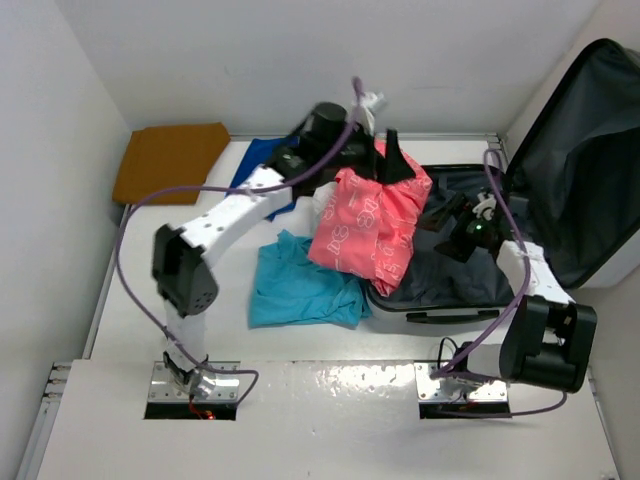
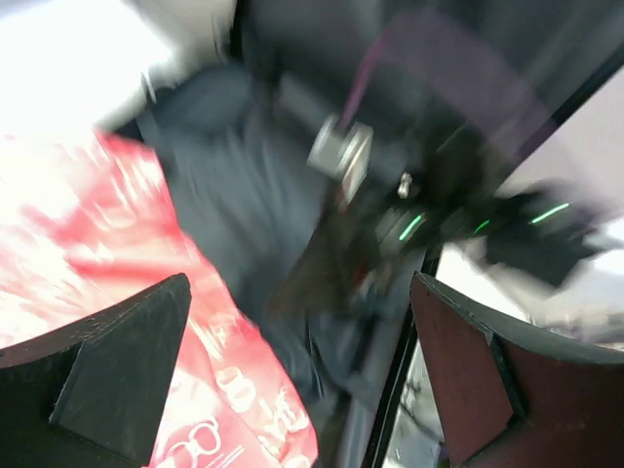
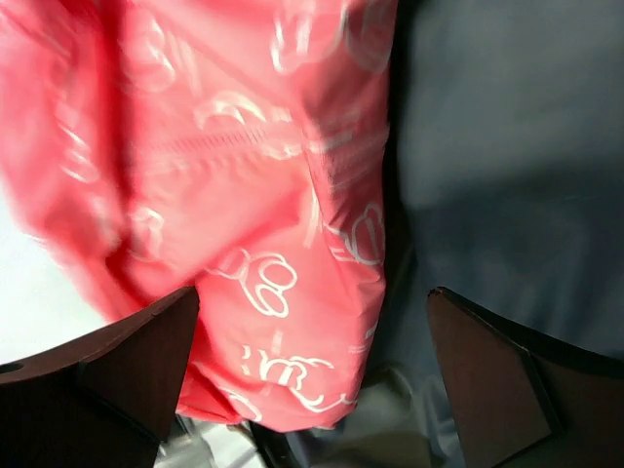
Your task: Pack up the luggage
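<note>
Top external view: the luggage point(image 1: 462, 282) lies open at the right side of the table point(image 1: 300, 342). Base flat, dark grey lining up; lid stands upright vs. the right wall. A pink garment point(image 1: 365, 225) w/ white print is draped over the left rim of the base, partly inside, partly on the table. A teal garment point(image 1: 295, 290) lies just beside the luggage, to its left, touching the pink one. A blue garment point(image 1: 262, 160) sits farther back, under the left arm. An orange-brown folded cloth point(image 1: 170, 160) lies at the back-left corner, well apart.

Left gripper point(image 1: 393, 157): above the top edge of the pink garment. Left wrist view is blurred, but the fingers point(image 2: 127, 361) stand wide apart w/ nothing between them.

Right gripper point(image 1: 452, 222): over the luggage base, near the pink garment. Right wrist view: fingers point(image 3: 497, 380) spread wide; pink fabric and grey lining lie beyond them, not clamped.
</note>
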Available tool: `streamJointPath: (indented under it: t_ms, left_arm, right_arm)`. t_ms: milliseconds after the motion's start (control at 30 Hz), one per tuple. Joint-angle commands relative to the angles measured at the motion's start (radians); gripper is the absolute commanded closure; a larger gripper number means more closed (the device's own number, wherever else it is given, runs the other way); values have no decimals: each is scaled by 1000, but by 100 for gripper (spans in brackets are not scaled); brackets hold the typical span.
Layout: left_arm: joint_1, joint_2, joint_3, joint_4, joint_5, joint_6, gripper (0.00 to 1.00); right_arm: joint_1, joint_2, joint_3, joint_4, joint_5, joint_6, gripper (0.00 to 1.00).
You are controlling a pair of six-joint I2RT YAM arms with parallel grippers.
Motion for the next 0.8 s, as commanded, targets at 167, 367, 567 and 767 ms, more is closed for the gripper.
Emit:
streamJointPath:
  t_ms: [167,367,567,767]
  left_arm:
    - [210,-296,-87,54,-71,2,0]
    - [337,-385,-211,54,-71,-20,0]
    - [439,-405,-272,83,-71,-54,0]
    - [494,-423,-335,92,-62,-28,0]
  right_arm:
    - [221,114,-95,210,113,110,0]
    - [252,184,-132,275,71,151,10]
    - [255,224,-142,353,-38,195,85]
    - [209,203,-20,-100,-83,-228,100]
